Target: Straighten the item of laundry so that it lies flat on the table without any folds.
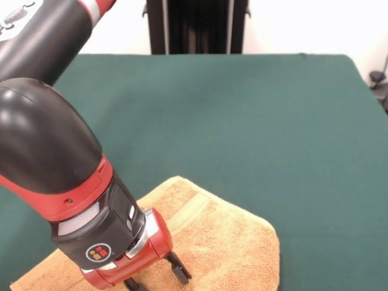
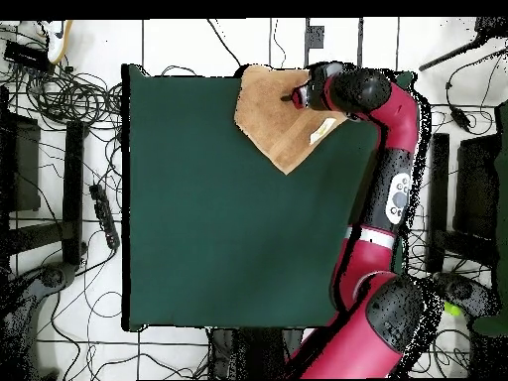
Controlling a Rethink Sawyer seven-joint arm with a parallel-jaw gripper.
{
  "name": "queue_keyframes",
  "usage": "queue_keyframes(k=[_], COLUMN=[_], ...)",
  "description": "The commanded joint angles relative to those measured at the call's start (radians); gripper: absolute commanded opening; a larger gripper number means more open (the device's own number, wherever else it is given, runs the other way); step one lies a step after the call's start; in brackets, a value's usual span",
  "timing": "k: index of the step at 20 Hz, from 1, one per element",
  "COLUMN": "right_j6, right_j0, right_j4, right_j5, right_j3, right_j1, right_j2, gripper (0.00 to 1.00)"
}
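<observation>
The item of laundry [image 1: 224,242], a golden-orange towel, lies at the near edge of the green table [image 1: 242,121] in the front view. It is turned diagonally, and a paler band crosses it. From above, the towel [image 2: 270,117] sits at the table's [image 2: 198,218] top edge, one corner pointing toward the middle. My gripper [image 1: 159,282] hangs just over the towel with its two black fingers [image 1: 179,269] spread apart, open, and only cloth shows beneath them. In the overhead view the gripper [image 2: 295,97] is over the towel's upper right part. My arm hides the towel's left portion in the front view.
A black stand [image 1: 197,27] rises behind the table's far edge. Cables [image 2: 74,99] and equipment lie on the floor around the table. My red arm [image 2: 392,189] runs along the table's right side in the overhead view.
</observation>
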Motion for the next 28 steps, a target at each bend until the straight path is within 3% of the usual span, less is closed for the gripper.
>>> queue_keyframes(k=[1,4,15,21,24,28], right_j6=[0.419,0.489,0.393,0.504,0.505,0.526], right_j0=[-0.041,-0.088,-0.076,-0.093,-0.090,-0.074], right_j4=[-0.131,-0.042,0.137,0.224,0.252,0.320], right_j5=[-0.061,-0.226,-0.246,-0.374,-0.432,-0.405], right_j3=[0.058,0.163,0.248,0.354,0.395,0.408], right_j1=[0.193,0.174,0.106,0.059,0.033,0.012], right_j2=[-0.446,-0.506,-0.661,-0.744,-0.784,-0.840], gripper=[1.00,1.00,1.00,1.00,1.00,1.00])
